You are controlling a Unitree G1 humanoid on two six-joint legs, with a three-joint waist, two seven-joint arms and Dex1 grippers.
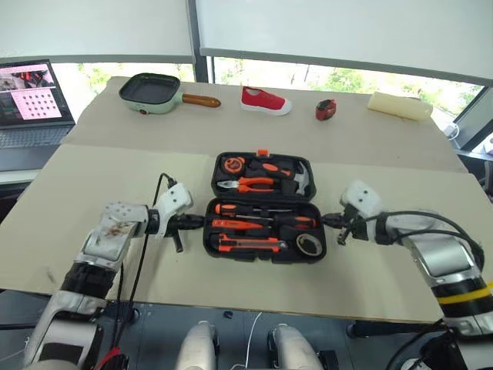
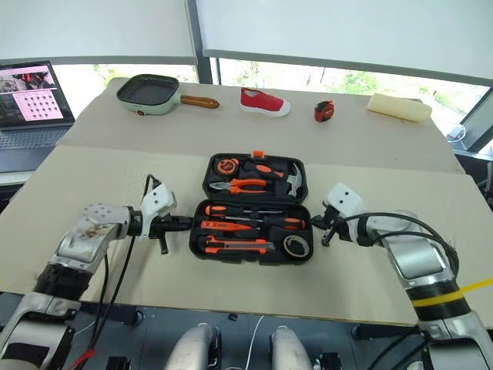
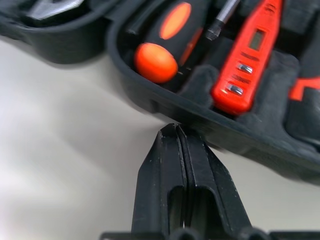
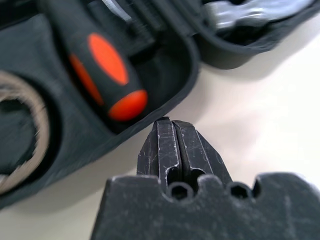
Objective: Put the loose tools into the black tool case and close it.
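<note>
tools seen seated in moulded recesses of black tool case (image 1: pixel 264 206), lying open at table centre; closing judged left. left gripper (image 1: pixel 202 221) at case's 9 o'clock edge, right gripper (image 1: pixel 327 220) at 3 o'clock, both fingers pressed together, empty. shell hard plastic, handles glossy orange-black.

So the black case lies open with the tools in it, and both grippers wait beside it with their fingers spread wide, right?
Not quite: the fingers are pressed shut, not spread. The wrist views show it, with the left gripper and the right gripper each closed at a side wall of the black case. The rest holds: the case lies open, tools in it.
</note>
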